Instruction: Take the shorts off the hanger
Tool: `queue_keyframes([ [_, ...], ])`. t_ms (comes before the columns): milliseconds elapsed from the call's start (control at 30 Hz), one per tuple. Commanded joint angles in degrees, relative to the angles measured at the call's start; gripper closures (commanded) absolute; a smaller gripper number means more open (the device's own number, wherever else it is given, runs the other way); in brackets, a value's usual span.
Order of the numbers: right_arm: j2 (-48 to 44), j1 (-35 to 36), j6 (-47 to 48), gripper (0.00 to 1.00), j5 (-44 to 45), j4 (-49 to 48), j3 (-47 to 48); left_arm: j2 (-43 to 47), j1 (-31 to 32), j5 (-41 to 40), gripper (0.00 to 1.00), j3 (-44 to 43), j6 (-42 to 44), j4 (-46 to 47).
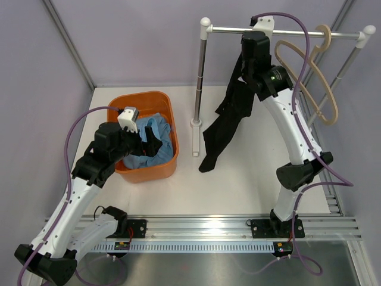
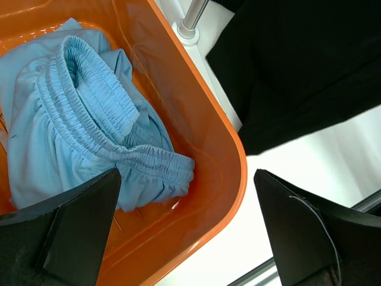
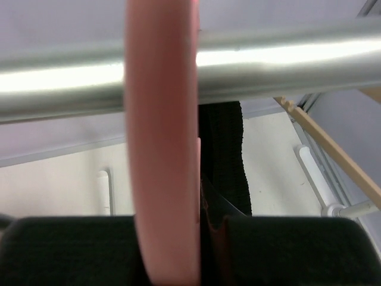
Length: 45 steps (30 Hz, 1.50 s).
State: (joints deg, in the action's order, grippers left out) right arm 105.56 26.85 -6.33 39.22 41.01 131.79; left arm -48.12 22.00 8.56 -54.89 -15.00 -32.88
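Observation:
Black shorts (image 1: 229, 116) hang from the rack's metal rail (image 1: 286, 31) down toward the table. My right gripper (image 1: 255, 44) is up at the rail. In the right wrist view it (image 3: 202, 220) is shut on a pink hanger (image 3: 161, 149) hooked over the rail (image 3: 268, 62), with the shorts' black waistband (image 3: 229, 155) pinched beside it. My left gripper (image 1: 149, 142) is open and empty above the orange bin (image 1: 143, 98). In the left wrist view it (image 2: 184, 179) straddles the bin's rim (image 2: 232, 161); the black shorts (image 2: 297, 71) hang at the upper right.
Light blue shorts (image 2: 89, 119) lie in the orange bin, also seen from above (image 1: 156, 128). One bare wooden hanger hangs at the rail's right end, also showing in the right wrist view (image 3: 333, 155). The rack's left post (image 1: 198, 89) stands beside the bin.

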Motion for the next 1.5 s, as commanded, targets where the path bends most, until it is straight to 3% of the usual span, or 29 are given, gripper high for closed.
queue_keyframes([
  [0,-7.9,-0.3,1.9,1.00,-4.1,-0.4,3.7,-0.2,0.0,-0.5,0.01,-0.1,0.3,2.7],
  [333,-12.8,-0.3,0.5,1.00,-16.7,11.1,5.3,-0.3,0.0,0.0,0.01,-1.9,0.5,2.6],
  [533,-20.9,-0.3,-2.6,1.00,-28.5,14.2,-3.2,-1.7,0.3,2.3,0.01,-5.8,-0.5,2.8],
  [733,-33.0,-0.3,-4.5,1.00,-39.0,12.9,-18.7,-6.2,11.2,-7.0,0.01,-14.7,-1.4,1.0],
  [833,-38.1,-0.3,-5.4,1.00,-43.2,12.2,-27.5,-9.5,20.9,-13.5,0.01,-18.2,-3.0,1.4],
  [1067,-45.3,0.0,-6.3,1.00,-45.3,12.1,-35.9,-20.3,34.4,-25.9,0.01,-27.5,-5.9,8.9],
  [1200,-46.2,0.3,-5.9,1.00,-42.9,13.7,-36.6,-29.4,38.7,-33.7,0.01,-34.9,-5.8,12.7],
  [1467,-46.7,0.4,-5.1,1.00,-37.8,15.5,-36.7,-43.8,42.1,-37.6,0.01,-47.0,-4.6,13.8],
])
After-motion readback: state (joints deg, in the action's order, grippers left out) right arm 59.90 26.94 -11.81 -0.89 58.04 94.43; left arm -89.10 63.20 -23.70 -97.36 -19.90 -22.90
